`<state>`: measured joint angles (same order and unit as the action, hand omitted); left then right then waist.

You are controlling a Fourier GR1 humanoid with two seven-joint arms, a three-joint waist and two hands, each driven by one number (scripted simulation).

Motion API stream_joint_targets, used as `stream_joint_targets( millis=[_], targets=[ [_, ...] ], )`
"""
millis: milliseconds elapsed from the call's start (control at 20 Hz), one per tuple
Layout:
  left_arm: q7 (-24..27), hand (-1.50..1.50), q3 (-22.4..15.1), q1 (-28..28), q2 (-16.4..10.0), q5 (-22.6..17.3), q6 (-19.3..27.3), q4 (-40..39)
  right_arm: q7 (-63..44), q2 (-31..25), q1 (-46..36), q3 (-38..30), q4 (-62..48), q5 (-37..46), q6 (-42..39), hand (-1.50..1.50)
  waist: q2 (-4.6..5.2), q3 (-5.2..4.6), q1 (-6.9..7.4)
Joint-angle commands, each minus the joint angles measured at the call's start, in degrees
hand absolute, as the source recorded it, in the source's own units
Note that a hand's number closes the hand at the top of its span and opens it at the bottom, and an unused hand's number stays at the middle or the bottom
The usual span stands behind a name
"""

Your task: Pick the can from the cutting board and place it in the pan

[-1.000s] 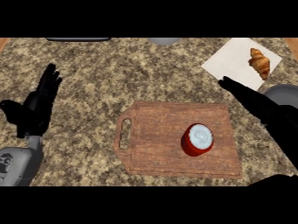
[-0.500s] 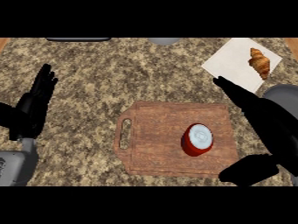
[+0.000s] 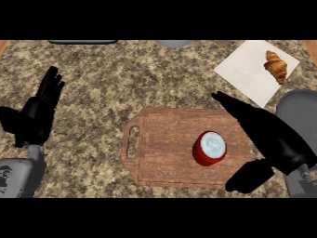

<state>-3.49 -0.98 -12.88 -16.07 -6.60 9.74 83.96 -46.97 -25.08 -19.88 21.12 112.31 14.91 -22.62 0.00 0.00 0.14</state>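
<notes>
A red can (image 3: 209,148) with a pale silver top stands upright on the right half of the wooden cutting board (image 3: 162,153). My right hand (image 3: 270,135) hovers open just right of the can, fingers stretched toward the upper left and thumb low near the board's bottom right corner, with a small gap to the can. The grey pan (image 3: 310,116) lies at the right edge, partly hidden behind that hand. My left hand (image 3: 36,114) rests open at the left, fingers up.
A white napkin (image 3: 247,72) with a croissant (image 3: 277,66) lies at the back right. A grey bowl rim (image 3: 174,43) and a dark object (image 3: 83,42) sit at the far edge. The speckled counter has wooden strips at both sides.
My right hand has slid left toward the can, its thumb swinging in over the board's bottom right corner. The left hand has drifted slightly. The can has not moved.
</notes>
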Motion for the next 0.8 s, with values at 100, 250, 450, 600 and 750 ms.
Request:
stream_joint_targets(
  millis=[100,250,450,600,750],
  targets=[
    [0.19,0.00,0.57,5.30,0.50,0.57,-2.20,4.81,-1.31,3.76,-2.92,-1.50,-2.90,2.04,-5.74,-1.50,-0.06,-0.01,0.23],
    [-3.43,0.00,3.25,-3.06,0.30,1.15,-1.43,-0.39,-0.98,5.48,-1.57,-1.02,-2.99,4.41,-6.97,-1.50,0.00,-0.01,-0.15],
    [-0.95,0.00,4.64,1.46,-1.46,-0.94,-4.81,1.34,-2.67,5.80,2.16,6.37,-3.18,11.93,-6.18,-1.50,-0.07,-0.01,-0.02],
    [0.92,0.00,2.28,0.71,1.80,1.71,-3.35,-0.51,-0.85,7.57,-2.90,4.57,-10.79,12.75,-8.44,-1.50,0.04,-0.01,0.16],
    [-1.24,0.00,2.91,3.24,1.49,1.86,-3.14,4.12,-0.90,5.24,0.57,3.32,-7.06,13.09,-11.78,-1.50,-0.07,0.00,0.10]
  ],
)
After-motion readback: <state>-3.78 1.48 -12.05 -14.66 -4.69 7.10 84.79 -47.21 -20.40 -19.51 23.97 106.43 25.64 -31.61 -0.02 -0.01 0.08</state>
